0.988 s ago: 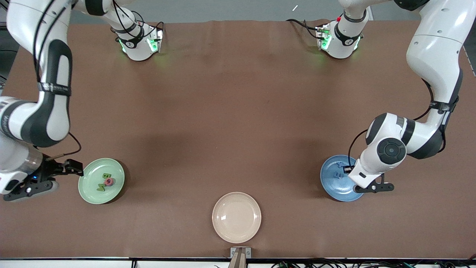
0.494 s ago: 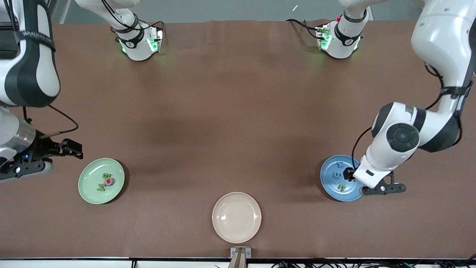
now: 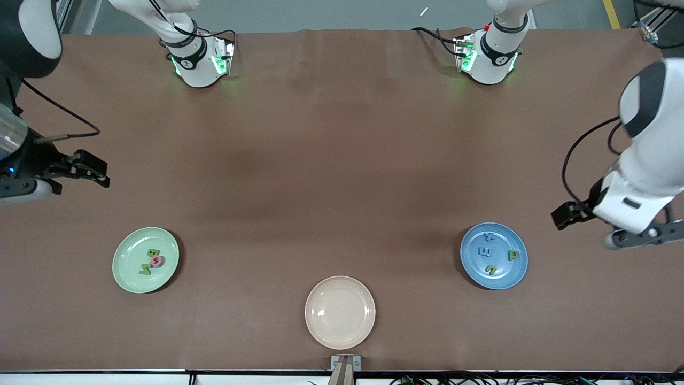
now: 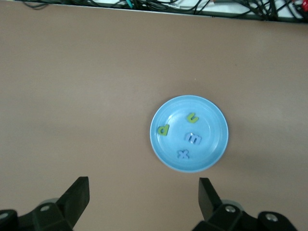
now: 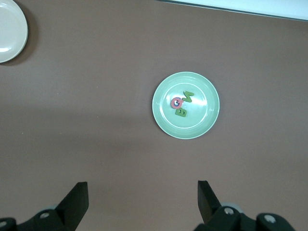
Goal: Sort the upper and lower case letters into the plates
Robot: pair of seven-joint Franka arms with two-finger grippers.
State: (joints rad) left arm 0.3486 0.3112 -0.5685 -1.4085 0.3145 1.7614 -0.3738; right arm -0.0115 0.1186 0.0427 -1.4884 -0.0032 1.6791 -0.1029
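The pale green plate (image 3: 131,251) holds three letters: a green one (image 3: 153,252), a red one (image 3: 156,261) and another green one (image 3: 145,268). The blue plate (image 3: 475,264) holds several letters, blue (image 3: 485,252) and green (image 3: 512,255). My left gripper (image 3: 564,215) is open and empty, up over bare table beside the blue plate (image 4: 161,147). My right gripper (image 3: 92,174) is open and empty, up over bare table beside the green plate (image 5: 207,120). The wrist views show their own grippers (image 4: 143,202) (image 5: 143,202) with nothing between the jaws.
A cream-beige plate (image 3: 340,313) with nothing on it lies near the table's front edge, between the two plates; it also shows in the right wrist view (image 5: 7,31). The arm bases (image 3: 200,59) (image 3: 487,56) stand along the table's edge farthest from the front camera.
Both arms have lifted and drawn away from their plates toward the table's ends. The left gripper has moved off the blue plate, uncovering a green letter there.
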